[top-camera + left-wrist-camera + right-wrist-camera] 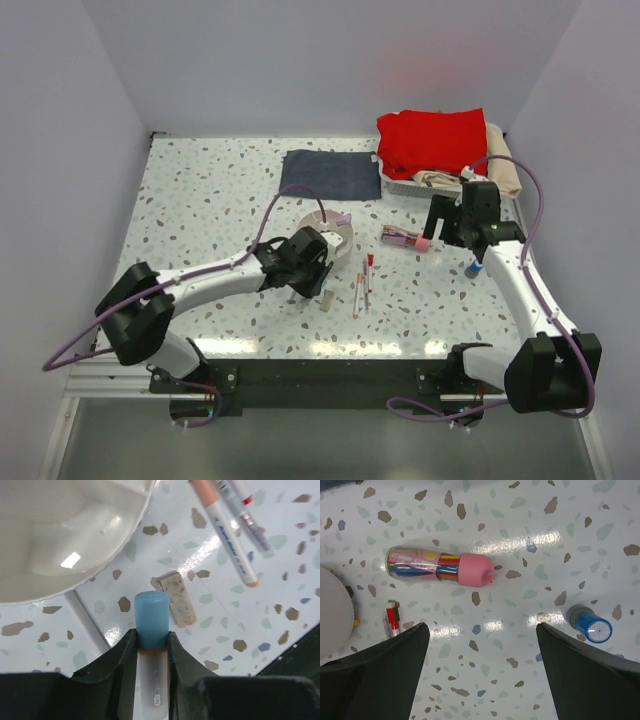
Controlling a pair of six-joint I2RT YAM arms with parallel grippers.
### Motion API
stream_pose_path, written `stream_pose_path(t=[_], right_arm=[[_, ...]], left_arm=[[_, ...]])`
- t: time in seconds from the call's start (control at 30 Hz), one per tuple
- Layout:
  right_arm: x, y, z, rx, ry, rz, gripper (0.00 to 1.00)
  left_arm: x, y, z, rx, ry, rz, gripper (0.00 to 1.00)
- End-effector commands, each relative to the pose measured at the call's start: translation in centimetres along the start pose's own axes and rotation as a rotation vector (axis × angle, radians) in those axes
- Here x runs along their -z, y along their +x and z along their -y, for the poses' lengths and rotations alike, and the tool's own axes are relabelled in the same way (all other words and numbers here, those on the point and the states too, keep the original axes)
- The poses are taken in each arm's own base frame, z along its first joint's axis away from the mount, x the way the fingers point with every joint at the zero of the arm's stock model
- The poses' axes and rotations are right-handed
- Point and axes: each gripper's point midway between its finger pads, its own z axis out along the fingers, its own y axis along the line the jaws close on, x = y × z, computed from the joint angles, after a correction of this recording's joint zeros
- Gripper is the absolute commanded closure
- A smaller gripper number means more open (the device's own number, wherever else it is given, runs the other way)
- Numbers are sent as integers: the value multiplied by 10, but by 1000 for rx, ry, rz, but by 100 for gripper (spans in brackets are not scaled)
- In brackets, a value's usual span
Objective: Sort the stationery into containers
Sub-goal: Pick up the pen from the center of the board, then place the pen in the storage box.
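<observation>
Pinching blue-capped white plastic marker in left claw beside round off-white divided bowl: lift clear of speckled beige eraser block, release over a compartment, leaving right claw wide, empty.

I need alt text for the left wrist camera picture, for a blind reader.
The left gripper holds a blue-capped marker. Beyond it lie a beige eraser, a white bowl at upper left and pens at upper right.

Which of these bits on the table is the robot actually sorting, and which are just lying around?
Part of the job:
white bowl, blue-capped marker, eraser, loose pens, pink-capped tube, upright blue-topped item

Just lying about:
dark-blue cloth, white basket, red cloth
</observation>
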Motion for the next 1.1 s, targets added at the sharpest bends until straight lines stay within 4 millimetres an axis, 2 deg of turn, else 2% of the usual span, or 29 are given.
stream_pose_path(t=[0.0, 0.17, 0.2, 0.27, 0.3, 0.33, 0.37, 0.43, 0.47, 0.5, 0.53, 0.57, 0.6, 0.67, 0.7, 0.77, 0.9, 1.07], right_arm=[[22, -35, -3, 67, -8, 78, 8], [37, -56, -1, 119, 11, 115, 8], [40, -59, 1, 125, 24, 127, 8], [45, -66, 2, 125, 32, 155, 8], [46, -67, 3, 117, 39, 162, 8], [47, -67, 3, 110, 40, 166, 8], [50, -68, 3, 103, 40, 172, 8], [52, -68, 3, 107, 36, 177, 8], [55, -69, 4, 115, 40, 182, 8], [57, -68, 6, 137, 46, 180, 8], [59, -70, 9, 143, 62, 184, 8], [60, -68, 11, 156, 68, 177, 8], [61, -69, 13, 157, 78, 182, 8], [63, -71, 14, 158, 82, 194, 8], [64, -72, 16, 153, 83, 199, 8], [65, -71, 20, 145, 90, 199, 8], [65, -67, 28, 131, 107, 190, 8], [62, -61, 30, 131, 110, 168, 8]], left_arm=[[74, -57, 20, -181, 99, 183, 100], [140, -128, 36, -292, 161, 494, 100], [158, -154, 34, -356, 140, 648, 100], [176, -183, 18, -380, 78, 826, 100], [199, -215, 17, -392, 57, 1010, 100], [191, -218, 0, -389, 21, 1048, 100], [199, -238, -2, -406, 14, 1161, 100], [196, -257, -21, -390, -23, 1216, 100], [178, -267, -26, -372, -16, 1205, 100], [174, -274, -31, -352, -12, 1205, 100], [180, -287, -39, -338, -15, 1232, 100], [169, -291, -38, -335, 32, 1233, 100], [168, -296, -39, -333, 40, 1242, 100], [153, -298, -42, -330, 55, 1218, 100], [151, -301, -43, -332, 62, 1216, 100], [136, -300, -47, -316, 78, 1180, 100], [118, -300, -51, -311, 103, 1146, 100], [88, -296, -59, -253, 145, 1082, 100]])
